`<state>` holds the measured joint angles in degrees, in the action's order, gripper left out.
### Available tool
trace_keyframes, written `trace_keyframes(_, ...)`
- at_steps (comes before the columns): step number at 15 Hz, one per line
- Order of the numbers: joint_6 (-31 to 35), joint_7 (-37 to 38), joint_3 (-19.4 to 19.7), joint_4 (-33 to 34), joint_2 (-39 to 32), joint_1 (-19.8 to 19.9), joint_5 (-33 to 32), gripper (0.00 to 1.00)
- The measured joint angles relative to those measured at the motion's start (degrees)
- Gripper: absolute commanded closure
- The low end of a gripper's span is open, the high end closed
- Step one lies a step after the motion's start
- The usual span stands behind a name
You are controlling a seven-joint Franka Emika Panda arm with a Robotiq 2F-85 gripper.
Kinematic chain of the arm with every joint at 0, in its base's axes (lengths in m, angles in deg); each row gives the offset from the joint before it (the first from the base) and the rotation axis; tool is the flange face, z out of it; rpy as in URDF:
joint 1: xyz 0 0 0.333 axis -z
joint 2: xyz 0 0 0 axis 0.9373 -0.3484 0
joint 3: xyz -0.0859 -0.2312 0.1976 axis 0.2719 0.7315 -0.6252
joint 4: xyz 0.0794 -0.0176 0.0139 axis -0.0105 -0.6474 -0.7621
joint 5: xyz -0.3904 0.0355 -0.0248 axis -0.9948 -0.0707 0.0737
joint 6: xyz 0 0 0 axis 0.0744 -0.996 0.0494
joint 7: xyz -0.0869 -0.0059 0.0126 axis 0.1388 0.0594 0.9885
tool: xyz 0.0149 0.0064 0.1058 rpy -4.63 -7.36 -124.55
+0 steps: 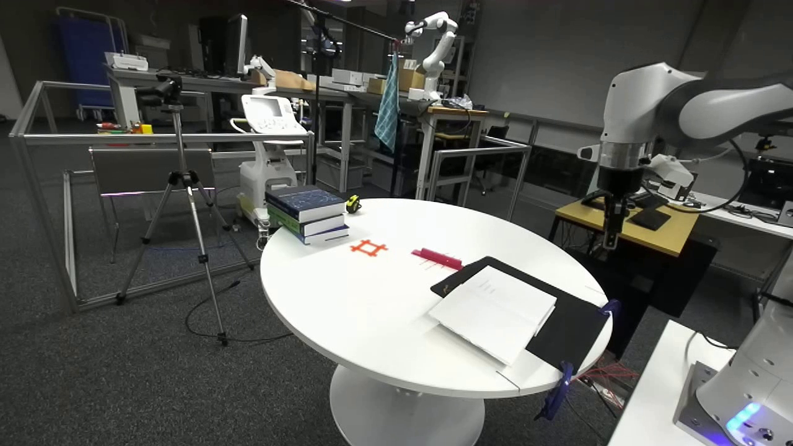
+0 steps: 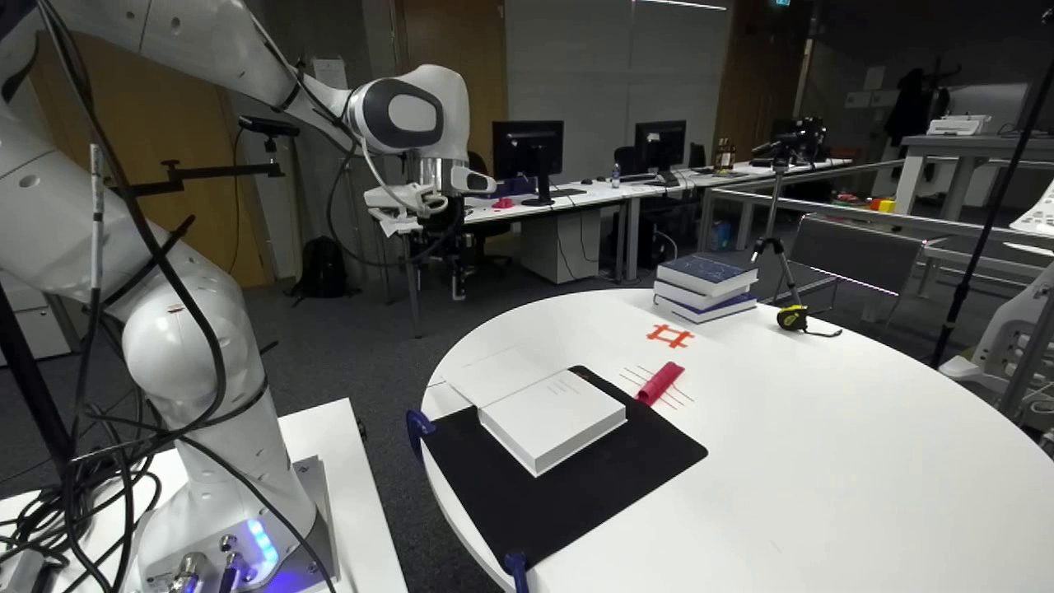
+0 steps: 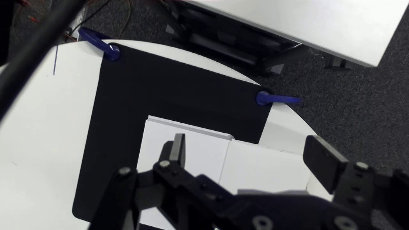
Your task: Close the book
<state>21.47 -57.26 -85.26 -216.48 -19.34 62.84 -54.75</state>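
- I have the gripper (image 3: 250,155) spread wide: in the wrist view its 2 fingers (image 3: 322,159) stand well apart, and between and below them I see pages of the book (image 2: 552,412).
- In both exterior views it hangs fingers down, raised above the table (image 1: 347,297) and apart from the book.
- The book lies open, pages up, on the side of the table nearest my arm (image 2: 206,49): its thick half sits on the black mat (image 2: 593,486), while its thin half reaches past the mat's edge over the table.
- I make out a few lines of print on the thick half, too small for me to read.
- 2 blue clamps (image 3: 101,44) grip 2 corners of the mat at the table's rim, on the side facing my stand (image 1: 657,390).
- The red strip (image 2: 661,383) lies just beside the mat; whether its end touches, I cannot tell.
- The orange frame (image 1: 364,252) lies flat between the strip and the stack (image 2: 706,288).
- The stack is 3 thick books, the top cover dark blue.
- A yellow and black tape measure (image 2: 790,317) sits near the stack.
- My arm rises from the white stand, which is apart from the table; a blue light (image 2: 262,539) glows at its base.
- A dark band (image 3: 36,52), blurred, crosses the upper left corner of the wrist view.
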Motion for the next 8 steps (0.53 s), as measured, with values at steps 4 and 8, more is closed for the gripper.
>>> trace_keyframes(4,15.2,-4.5,0.5,-8.8,-1.0,-0.6,-3.1,0.00)
trace_keyframes(8,18.8,-4.0,-2.9,-12.1,-4.7,-1.6,-11.1,0.00)
